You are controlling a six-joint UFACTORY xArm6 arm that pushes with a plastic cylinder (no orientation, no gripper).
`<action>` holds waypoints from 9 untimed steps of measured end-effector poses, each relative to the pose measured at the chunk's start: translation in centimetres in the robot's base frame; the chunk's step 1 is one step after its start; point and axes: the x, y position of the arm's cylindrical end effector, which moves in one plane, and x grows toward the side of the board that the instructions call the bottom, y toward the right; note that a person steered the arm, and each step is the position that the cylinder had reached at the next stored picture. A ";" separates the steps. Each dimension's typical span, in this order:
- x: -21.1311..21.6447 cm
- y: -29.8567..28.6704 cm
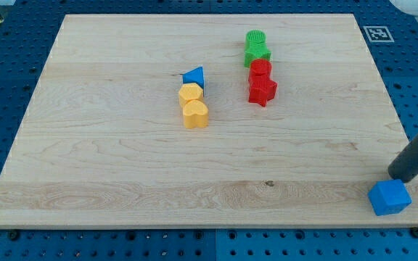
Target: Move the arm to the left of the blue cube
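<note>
The blue cube (390,197) sits at the bottom right corner of the wooden board (122,167). My dark rod comes in from the view's right edge, and my tip (397,176) rests just above the cube, at its top edge, touching or nearly touching it. The tip is above and slightly right of the cube's middle, not to its left.
A blue triangular block (194,77) sits near the board's middle, with a yellow block (190,93) and a yellow heart-shaped block (195,114) just below it. To the right stand a green cylinder (255,39), a green block (256,54), a red block (260,70) and a red star-like block (262,90).
</note>
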 end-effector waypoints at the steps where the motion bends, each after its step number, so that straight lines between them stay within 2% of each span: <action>1: -2.2 -2.1; 2: 0.0 -7.0; 3: 5.5 -12.7; 6: 6.1 -11.4; 7: 6.0 -8.6; 8: 3.4 -11.0; 9: -3.0 -7.8</action>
